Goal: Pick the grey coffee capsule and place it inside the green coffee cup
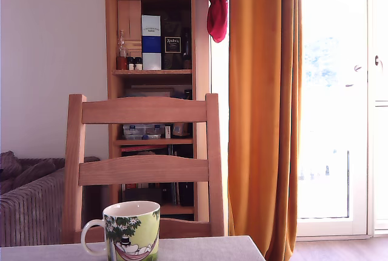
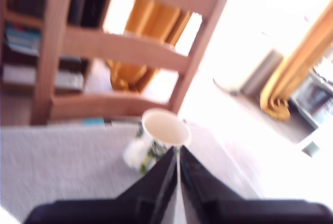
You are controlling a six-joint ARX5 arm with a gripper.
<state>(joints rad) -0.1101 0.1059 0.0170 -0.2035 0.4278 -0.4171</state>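
Note:
The green coffee cup (image 1: 130, 230) stands upright on the table at the bottom of the exterior view, its white handle towards that view's left. In the wrist view, which is blurred, the cup (image 2: 165, 127) shows its white inside, and nothing can be seen in it. My gripper (image 2: 178, 151) hangs well short of the cup's rim and slightly above it. Its black fingers (image 2: 158, 179) are shut, with only a thin slit between them and nothing visible there. The grey coffee capsule is out of view in both frames. The exterior view does not show the gripper.
A grey cloth covers the table (image 1: 200, 249). A wooden chair (image 1: 144, 110) stands right behind the cup, with a bookshelf (image 1: 151, 42) beyond it. An orange curtain (image 1: 264, 109) and a bright window fill the exterior view's right.

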